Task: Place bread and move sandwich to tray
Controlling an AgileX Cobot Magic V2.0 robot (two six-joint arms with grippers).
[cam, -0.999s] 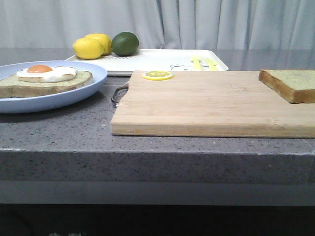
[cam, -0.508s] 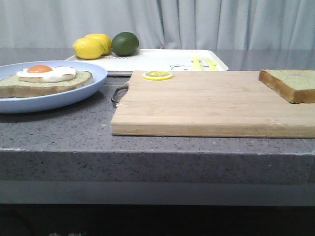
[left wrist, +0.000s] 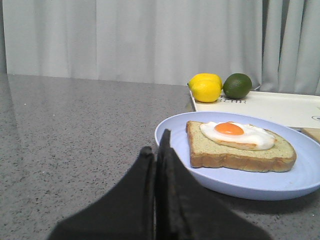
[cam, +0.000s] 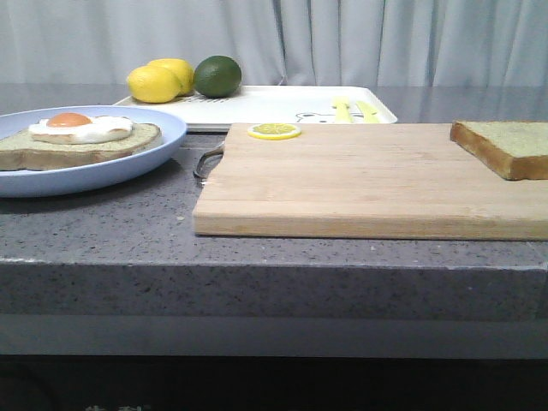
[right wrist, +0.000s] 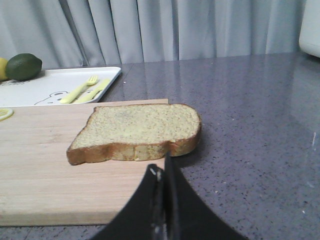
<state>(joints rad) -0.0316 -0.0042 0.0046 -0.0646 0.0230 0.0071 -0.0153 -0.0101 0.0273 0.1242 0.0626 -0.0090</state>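
Front view: a grey speckled counter [cam: 128, 231] fronts pale curtains [cam: 385, 38]; the bread [cam: 505, 145], brown-crusted and greenish-tan, lies at right on the cutting board [cam: 360, 184], the tray [cam: 274, 104] upper centre.

Left wrist view: the left gripper [left wrist: 157, 152] is clenched, empty.

Right wrist view: the right gripper [right wrist: 161, 175] is clenched before the bread.

A pale grey curtain [cam: 342, 38] hung in soft vertical folds across the whole top of the front frame, closing off the room behind. Below it, a dark grey speckled stone countertop [cam: 282, 257] filled the middle of the frame, its thick front edge running straight across the lower half. Beneath that edge lay deep shadow. The light was even and diffuse, with a faint sheen on the stone.
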